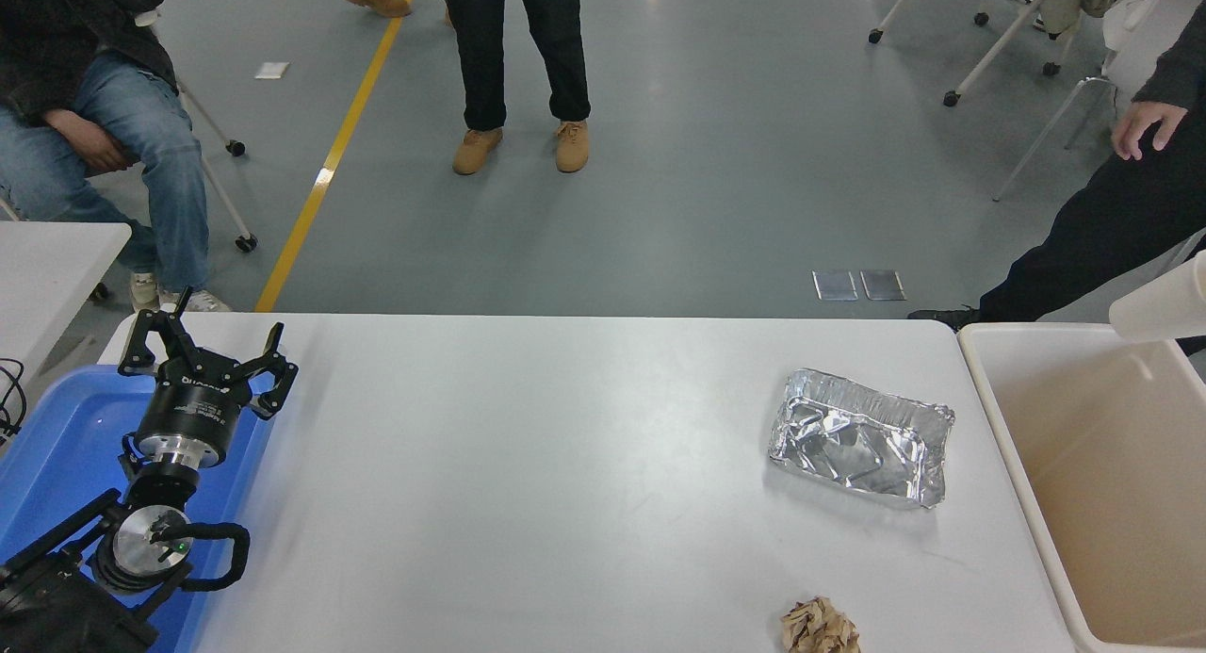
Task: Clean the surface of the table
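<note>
At the right edge of the frame, a white paper cup [1164, 310] is cut off, only its base end showing above the beige plastic bin [999, 417], itself cropped at right and bottom. What holds the cup lies outside the frame. A crumpled brown paper ball [820, 625] is clipped by the bottom edge. People at the top are cropped above the legs.

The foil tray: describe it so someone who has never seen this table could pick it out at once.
On the table surface, look toward its right end, next to the beige bin. The foil tray lies there, a shiny, crinkled silver rectangle, empty. The only other litter on the table, a crumpled brown paper ball, sits nearer the front edge.
</note>
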You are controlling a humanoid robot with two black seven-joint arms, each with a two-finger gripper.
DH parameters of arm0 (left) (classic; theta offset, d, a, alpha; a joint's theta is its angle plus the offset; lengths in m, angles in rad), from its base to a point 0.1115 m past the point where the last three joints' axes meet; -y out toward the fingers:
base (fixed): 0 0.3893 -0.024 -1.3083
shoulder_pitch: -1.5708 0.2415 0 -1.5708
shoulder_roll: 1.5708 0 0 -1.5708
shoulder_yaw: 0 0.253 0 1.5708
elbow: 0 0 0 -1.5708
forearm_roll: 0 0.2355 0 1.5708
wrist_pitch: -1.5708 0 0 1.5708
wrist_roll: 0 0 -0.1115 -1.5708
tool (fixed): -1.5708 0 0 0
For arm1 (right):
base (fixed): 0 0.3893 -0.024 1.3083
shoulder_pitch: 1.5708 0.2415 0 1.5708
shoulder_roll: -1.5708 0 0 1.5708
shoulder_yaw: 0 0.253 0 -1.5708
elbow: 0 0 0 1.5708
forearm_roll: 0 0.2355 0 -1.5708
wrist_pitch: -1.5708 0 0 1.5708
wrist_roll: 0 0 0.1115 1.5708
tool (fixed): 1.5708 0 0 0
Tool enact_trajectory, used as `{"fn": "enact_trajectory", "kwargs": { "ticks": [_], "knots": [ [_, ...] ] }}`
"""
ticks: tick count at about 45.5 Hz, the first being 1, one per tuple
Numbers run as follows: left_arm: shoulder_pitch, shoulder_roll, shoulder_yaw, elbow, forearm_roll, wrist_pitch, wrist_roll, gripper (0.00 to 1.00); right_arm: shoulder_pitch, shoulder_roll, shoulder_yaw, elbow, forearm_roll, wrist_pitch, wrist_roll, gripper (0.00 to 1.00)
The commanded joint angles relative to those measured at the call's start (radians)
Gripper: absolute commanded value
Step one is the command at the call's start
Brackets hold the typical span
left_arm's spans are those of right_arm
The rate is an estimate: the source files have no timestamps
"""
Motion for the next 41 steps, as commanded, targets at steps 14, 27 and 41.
{"fn": "enact_trajectory", "kwargs": {
  "ticks": [14, 27, 41],
  "knots": [
    [0.000, 0.000, 0.000, 0.000, 0.000, 0.000, 0.000, 0.99, -0.172, 0.079, -0.041, -0.239, -0.004, -0.009, 0.011, 0.00],
    [0.000, 0.000, 0.000, 0.000, 0.000, 0.000, 0.000, 0.99, -0.195, 0.153, -0.073, -0.245, -0.006, -0.010, 0.009, 0.00],
    [0.000, 0.000, 0.000, 0.000, 0.001, 0.000, 0.000, 0.99, -0.265, 0.210, -0.113, -0.245, -0.007, -0.049, 0.008, 0.00]
  ]
}}
